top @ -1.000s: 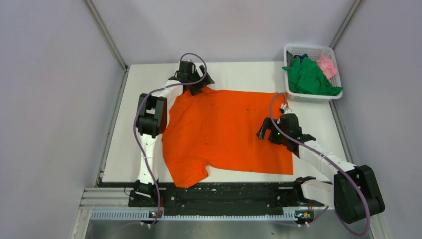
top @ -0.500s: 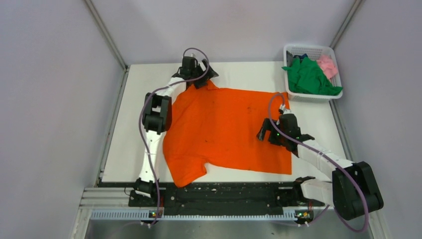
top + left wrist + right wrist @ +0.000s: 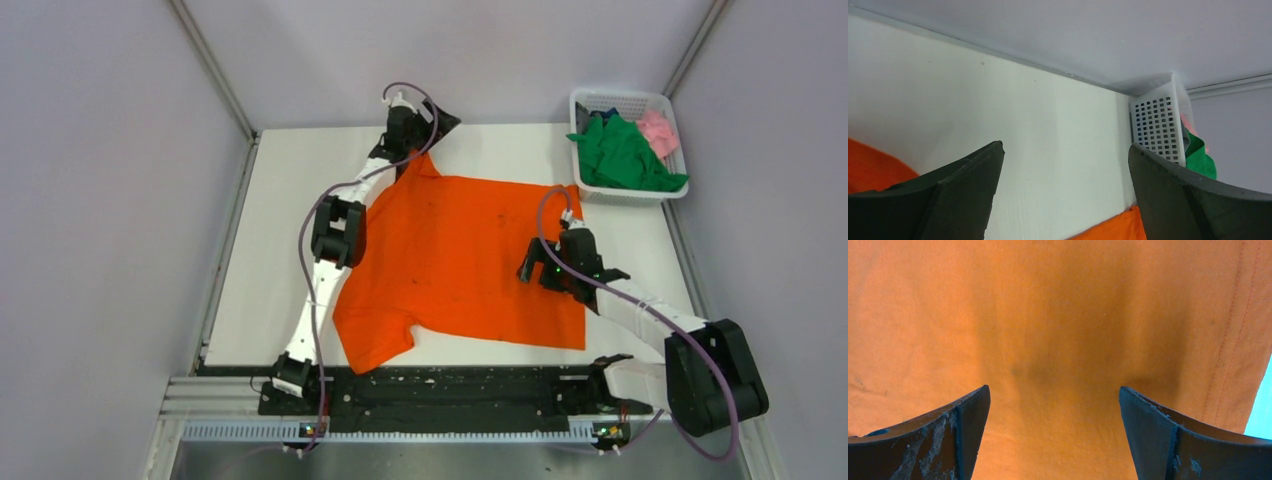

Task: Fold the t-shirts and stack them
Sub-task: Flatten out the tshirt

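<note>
Orange t-shirt [image 3: 460, 265] lies spread wide across the middle of the desk [image 3: 270, 220], one sleeve at the near left and a peak of cloth pulled up at its far left corner. Green t-shirt [image 3: 620, 155] and pink t-shirt [image 3: 658, 130] sit bunched in the white lattice basket [image 3: 600, 98] at the far right corner, green draping over its near rim. Left gripper [image 3: 443, 118] hangs at the desk's far edge just beyond that peak, jaws spread with bare desk between them; right gripper [image 3: 528, 262] is over the shirt's right part, jaws spread, pinching nothing.
</note>
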